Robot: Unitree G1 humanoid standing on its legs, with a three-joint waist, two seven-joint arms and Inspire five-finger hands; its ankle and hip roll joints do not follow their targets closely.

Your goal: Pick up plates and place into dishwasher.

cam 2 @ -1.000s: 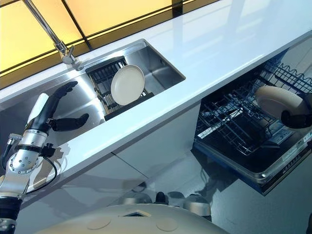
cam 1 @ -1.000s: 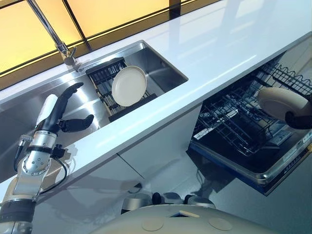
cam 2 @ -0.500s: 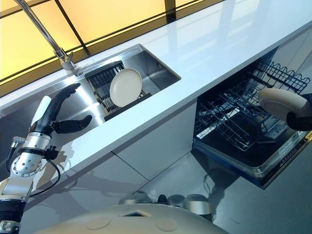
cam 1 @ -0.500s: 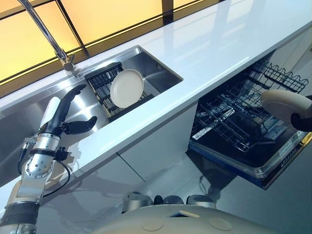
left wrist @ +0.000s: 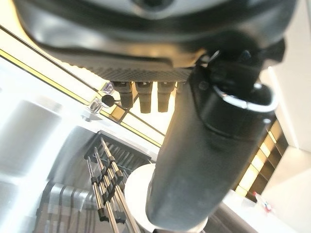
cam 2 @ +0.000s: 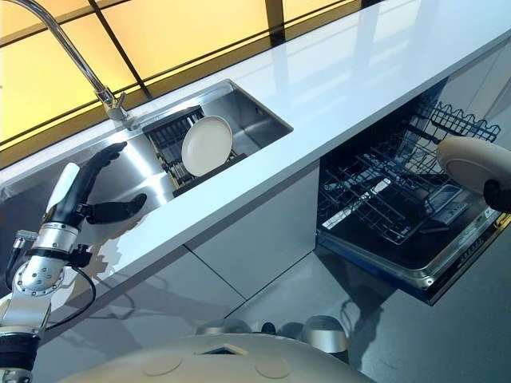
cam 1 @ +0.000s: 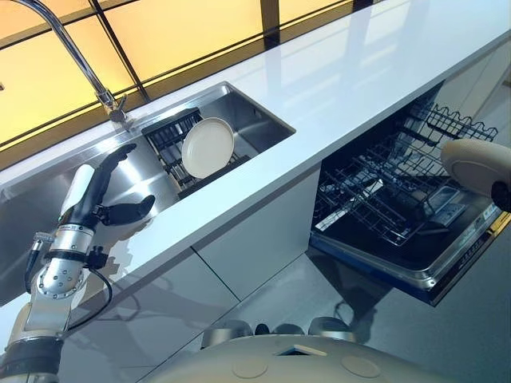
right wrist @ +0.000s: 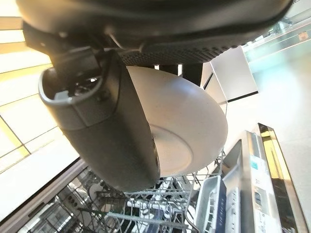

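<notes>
The right hand (cam 2: pixel 500 195) pinches a cream plate (cam 2: pixel 473 163) at its rim, thumb pressed across the plate's face as the right wrist view shows, with the fingers behind it. It holds the plate over the outer edge of the pulled-out dishwasher rack (cam 1: pixel 383 199), tilted rather than flat, which I judge suits sliding it edge-first between the upright wire tines. The plate is apart from the rack, not yet seated in any slot. The rack sits over the lowered dishwasher door (cam 1: pixel 447 263), under the front edge of the white counter (cam 1: pixel 359 88).

The left hand (cam 1: pixel 100 191) hovers above the steel sink (cam 1: pixel 263 120), near its left end, fingers straight and thumb spread wide, holding nothing. Its palm faces a second plate (cam 1: pixel 207 147) that leans upright in a dark drying rack (cam 1: pixel 172 132) in the right part of the sink, to the right of the tap (cam 1: pixel 112 100). The hand is well apart from that plate, so I take it as waiting in readiness for the next pickup rather than reaching now. The leaning pose of the second plate leaves its rim exposed, which should make a pinch grasp easy.

The step in hand appears to be lowering the held plate into the dishwasher rack; the risk is the rim striking a tine and slipping from the pinch.
</notes>
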